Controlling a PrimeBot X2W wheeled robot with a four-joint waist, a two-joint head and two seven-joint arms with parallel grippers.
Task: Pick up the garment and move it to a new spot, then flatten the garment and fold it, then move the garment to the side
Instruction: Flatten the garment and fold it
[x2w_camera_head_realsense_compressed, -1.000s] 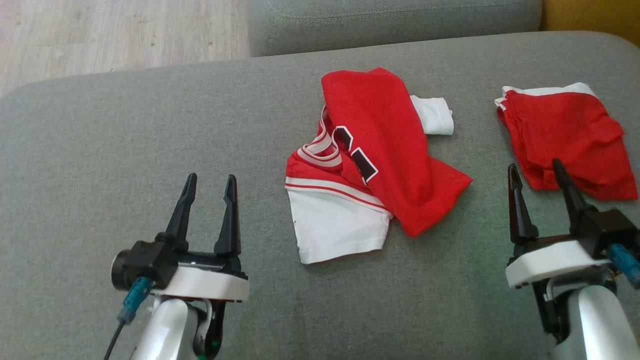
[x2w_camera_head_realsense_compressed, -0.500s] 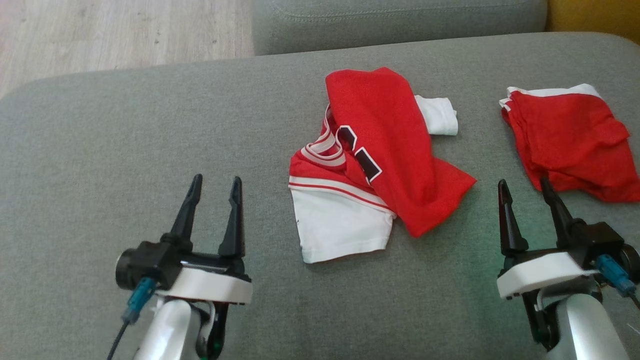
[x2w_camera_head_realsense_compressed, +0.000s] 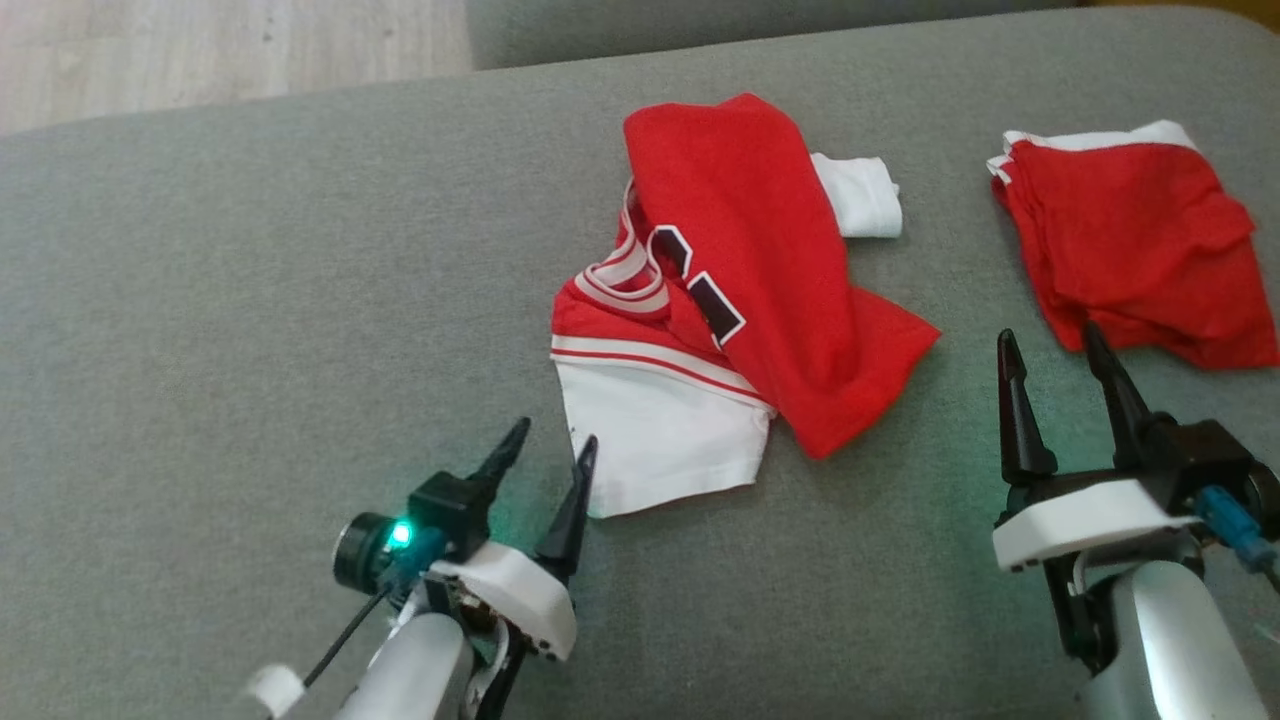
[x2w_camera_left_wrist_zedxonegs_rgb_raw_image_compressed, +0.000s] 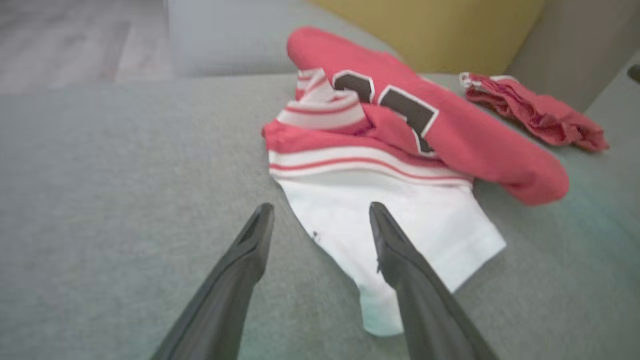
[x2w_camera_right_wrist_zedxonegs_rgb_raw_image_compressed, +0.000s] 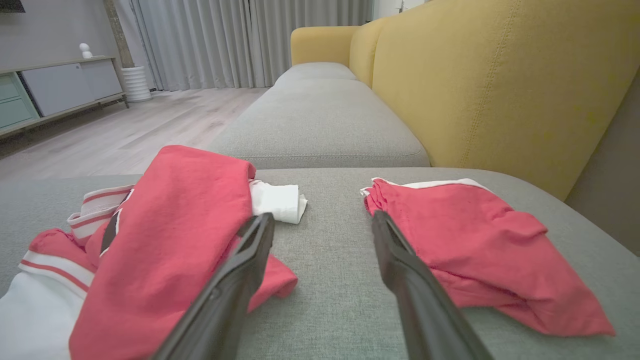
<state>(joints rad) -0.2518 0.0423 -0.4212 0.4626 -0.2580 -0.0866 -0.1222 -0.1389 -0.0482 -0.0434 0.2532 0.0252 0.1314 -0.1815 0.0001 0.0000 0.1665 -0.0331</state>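
1. Seat (x2w_camera_head_realsense_compressed: 250, 300): grey fabric sofa cushion and the bearing surface for items 2 and 3. A second grey cushion (x2w_camera_right_wrist_zedxonegs_rgb_raw_image_compressed: 325, 120) lies beyond it, with a yellow backrest (x2w_camera_right_wrist_zedxonegs_rgb_raw_image_compressed: 500, 75) to one side.
2. Jersey (x2w_camera_head_realsense_compressed: 740, 290): red with white panels, red-and-white striped trim and black numerals edged in white.
   - It lies crumpled near the middle of the seat.
   - The red body is folded over on itself.
   - One white panel is spread flat at the near side, toward the left pincer.
   - A small white rolled part pokes out at the far side.
   - It also shows in the left wrist view (x2w_camera_left_wrist_zedxonegs_rgb_raw_image_compressed: 400, 150) and the right wrist view (x2w_camera_right_wrist_zedxonegs_rgb_raw_image_compressed: 165, 240).
3. Red cloth (x2w_camera_head_realsense_compressed: 1130, 240): a second garment, red with a white edge along its far side. It is loosely bunched on the same seat, to the right of the jersey and apart from it, with bare grey fabric between the two.
4. Left pincer (x2w_camera_head_realsense_compressed: 555, 435): fingers spread and angled toward the jersey.
   - The tips are just beside the near left corner of the white panel.
   - In its own wrist view (x2w_camera_left_wrist_zedxonegs_rgb_raw_image_compressed: 320, 207), one finger overlaps the panel's edge and the other is over bare seat.
   - Contact with the cloth cannot be told.
   - A green light (x2w_camera_head_realsense_compressed: 400, 533) glows on the wrist.
5. Right pincer (x2w_camera_head_realsense_compressed: 1048, 332): fingers spread and pointing up the head view.
   - It is over bare seat between the two garments, with one tip just beside the near edge of the red cloth.
   - In its own wrist view (x2w_camera_right_wrist_zedxonegs_rgb_raw_image_compressed: 321, 216), the jersey is to the left of its fingers and the red cloth to the right.
6. Surroundings: pale wood floor (x2w_camera_head_realsense_compressed: 200, 50), grey curtains (x2w_camera_right_wrist_zedxonegs_rgb_raw_image_compressed: 240, 40) and a low cabinet (x2w_camera_right_wrist_zedxonegs_rgb_raw_image_compressed: 50, 90).
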